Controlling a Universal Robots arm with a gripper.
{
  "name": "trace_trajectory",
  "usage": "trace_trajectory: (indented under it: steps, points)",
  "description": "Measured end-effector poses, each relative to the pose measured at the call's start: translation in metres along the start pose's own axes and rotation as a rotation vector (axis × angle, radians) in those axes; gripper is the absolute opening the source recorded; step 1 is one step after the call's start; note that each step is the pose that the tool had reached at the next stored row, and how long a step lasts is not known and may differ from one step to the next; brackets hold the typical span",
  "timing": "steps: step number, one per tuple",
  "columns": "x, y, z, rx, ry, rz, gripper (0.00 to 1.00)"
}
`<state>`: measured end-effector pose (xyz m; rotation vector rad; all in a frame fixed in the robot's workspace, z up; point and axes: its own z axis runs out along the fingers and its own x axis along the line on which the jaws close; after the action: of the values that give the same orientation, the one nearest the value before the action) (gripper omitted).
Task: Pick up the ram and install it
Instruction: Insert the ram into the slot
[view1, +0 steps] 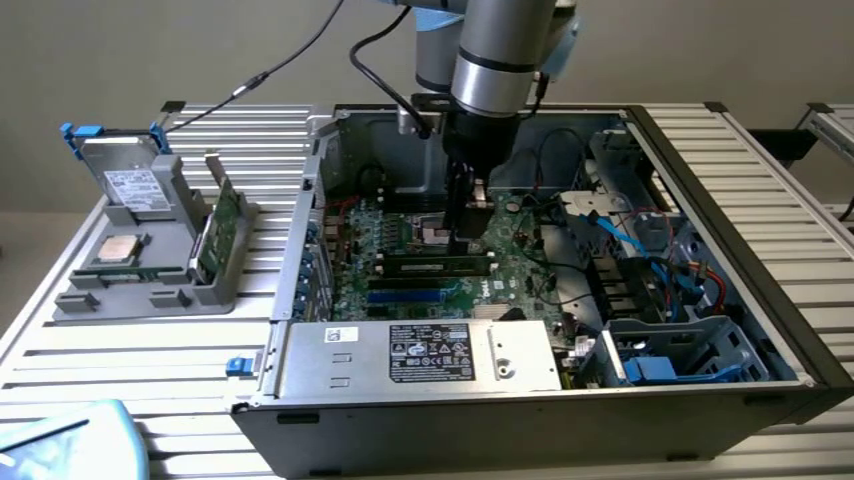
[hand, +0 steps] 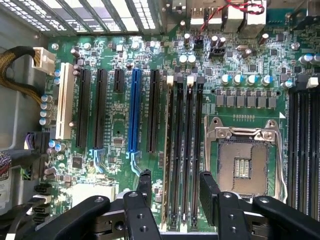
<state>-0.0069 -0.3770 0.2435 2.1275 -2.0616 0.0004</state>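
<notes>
The two black fingers (hand: 145, 187) stand spread apart with nothing between them, hanging just above the motherboard (hand: 120, 125). The gripper (hand: 176, 192) straddles the long memory slots, and the ram (hand: 170, 150) sits on edge in one of those slots, right below the gap between the fingers, looking seated and not gripped. In the exterior view the ram (view1: 434, 266) lies as a dark strip across the board, just beneath the gripper (view1: 465, 238), which points straight down from the grey arm (view1: 501, 50). Beside the slots, the processor socket (hand: 245, 162) sits bare under its metal frame, and a blue card slot (hand: 133, 110) runs alongside the black ones. All this sits inside the opened computer case (view1: 747, 200), with the silver power supply (view1: 427, 355) along its near wall. Over on the exterior view's left, a grey holder (view1: 147, 275) on the slatted table (view1: 147, 390) carries a square silver chip (view1: 123, 248) and a green card (view1: 220, 230) standing on edge.
</notes>
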Motion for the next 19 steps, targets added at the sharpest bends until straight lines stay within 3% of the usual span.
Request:
trace_trajectory:
  steps: [5,11,14,15,17,19]
  points:
    - [-0.001,0.0134,0.0004,0.0017,-0.0002,0.0,0.52]
    - [-0.001,0.0141,0.0005,0.0033,0.0001,0.0,0.5]
    - [-0.001,0.0142,0.0005,0.0035,0.0,0.0,0.31]
    - [-0.001,0.0142,0.0005,0.0035,0.0,0.0,0.31]
    - [-0.001,0.0142,0.0005,0.0035,0.0001,0.0,0.18]
    - [-0.001,0.0142,0.0005,0.0036,0.0,0.0,0.13]
